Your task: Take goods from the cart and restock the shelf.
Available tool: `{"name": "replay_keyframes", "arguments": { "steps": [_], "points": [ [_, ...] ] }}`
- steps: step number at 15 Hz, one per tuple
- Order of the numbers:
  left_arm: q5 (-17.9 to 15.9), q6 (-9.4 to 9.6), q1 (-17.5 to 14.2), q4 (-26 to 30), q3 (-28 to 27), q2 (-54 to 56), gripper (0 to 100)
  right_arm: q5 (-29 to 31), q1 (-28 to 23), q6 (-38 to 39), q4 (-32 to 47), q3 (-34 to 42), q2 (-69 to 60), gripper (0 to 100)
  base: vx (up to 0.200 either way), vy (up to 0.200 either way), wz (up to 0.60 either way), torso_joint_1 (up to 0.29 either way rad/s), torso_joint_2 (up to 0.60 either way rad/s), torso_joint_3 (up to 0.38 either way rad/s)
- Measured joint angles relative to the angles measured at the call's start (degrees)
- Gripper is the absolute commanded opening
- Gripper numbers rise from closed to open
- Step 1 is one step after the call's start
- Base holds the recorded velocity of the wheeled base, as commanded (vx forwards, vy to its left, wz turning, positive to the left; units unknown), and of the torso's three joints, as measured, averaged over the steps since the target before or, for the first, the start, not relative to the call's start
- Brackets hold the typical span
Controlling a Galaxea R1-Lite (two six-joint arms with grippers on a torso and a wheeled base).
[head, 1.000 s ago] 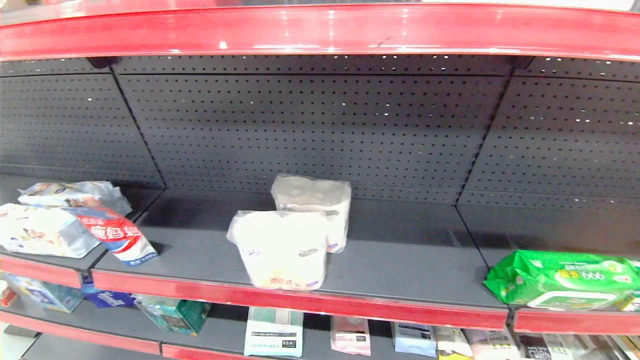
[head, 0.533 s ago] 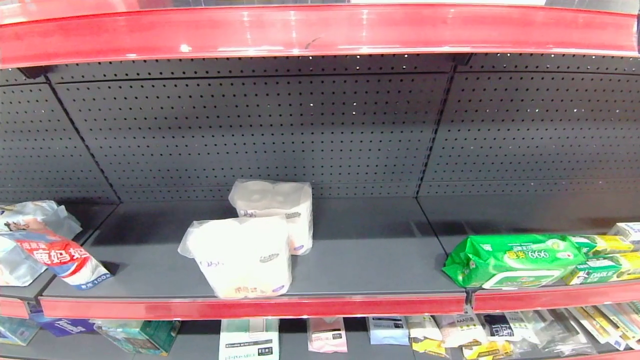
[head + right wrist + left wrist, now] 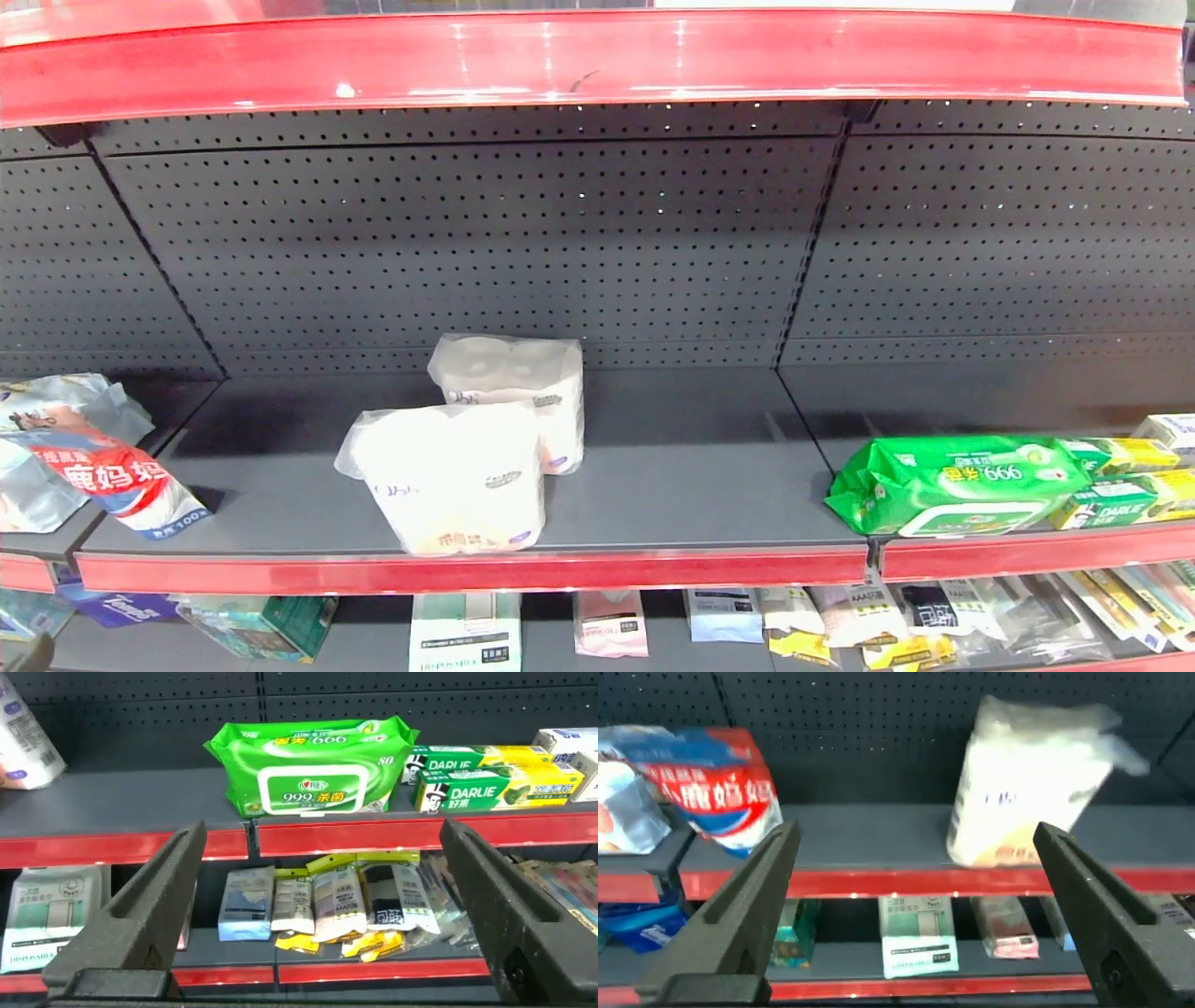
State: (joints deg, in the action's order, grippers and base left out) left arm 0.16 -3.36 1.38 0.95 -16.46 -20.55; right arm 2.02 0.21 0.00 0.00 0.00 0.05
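Dark perforated back panels (image 3: 467,233) and red-edged shelving (image 3: 467,571) make up the work area. Left gripper (image 3: 913,845): fingers spread wide, nothing held. It faces the shelf front, with a white toilet-roll pack (image 3: 1022,789) standing on the middle bay ahead, clear of both fingers. A second roll pack (image 3: 513,392) stands directly behind the first and touches it. A red-and-white bag (image 3: 715,789) bearing large white characters lies in the bay to the robot's left. Right gripper (image 3: 322,835): also spread wide and empty. It faces a green wipes pack (image 3: 313,770) with a white flap label, lying flat at the front of the bay to the robot's right. Green-and-yellow toothpaste boxes (image 3: 486,789) lie just beside the wipes, farther right. Small printed packets (image 3: 346,905) occupy the shelf below. All labels carry print.
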Motion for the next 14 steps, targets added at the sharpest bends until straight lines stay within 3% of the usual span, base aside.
{"name": "replay_keyframes", "arguments": {
  "steps": [4, 7, 8, 11, 14],
  "points": [
    [0.88, 0.00, -4.05, -0.05, -9.84, -26.49, 100, 0.00, -0.07, 0.00, 0.00, 0.00, 0.02, 100, 0.000, 0.000, 0.00, 0.000, 0.00, 0.000],
    [1.07, 5.11, -6.30, 0.22, -12.67, -41.76, 100, -0.02, -0.07, 0.00, 0.00, 0.00, 0.02, 100, 0.000, 0.000, 0.00, 0.000, 0.00, 0.000],
    [1.07, 6.01, -6.67, 0.17, -13.19, -45.63, 100, -0.02, -0.05, 0.00, 0.00, 0.00, 0.02, 100, 0.000, 0.000, 0.00, 0.000, 0.00, 0.000],
    [1.01, 6.75, -6.97, -1.38, -14.10, -55.52, 100, -0.02, -0.05, 0.00, 0.00, 0.00, 0.02, 100, 0.000, 0.000, 0.00, 0.000, 0.00, 0.000],
    [0.90, 7.52, -6.55, -8.39, -14.17, -62.93, 100, -0.02, -0.05, 0.00, 0.00, 0.00, 0.02, 100, 0.000, 0.000, 0.00, 0.000, 0.00, 0.000]
  ]
}}
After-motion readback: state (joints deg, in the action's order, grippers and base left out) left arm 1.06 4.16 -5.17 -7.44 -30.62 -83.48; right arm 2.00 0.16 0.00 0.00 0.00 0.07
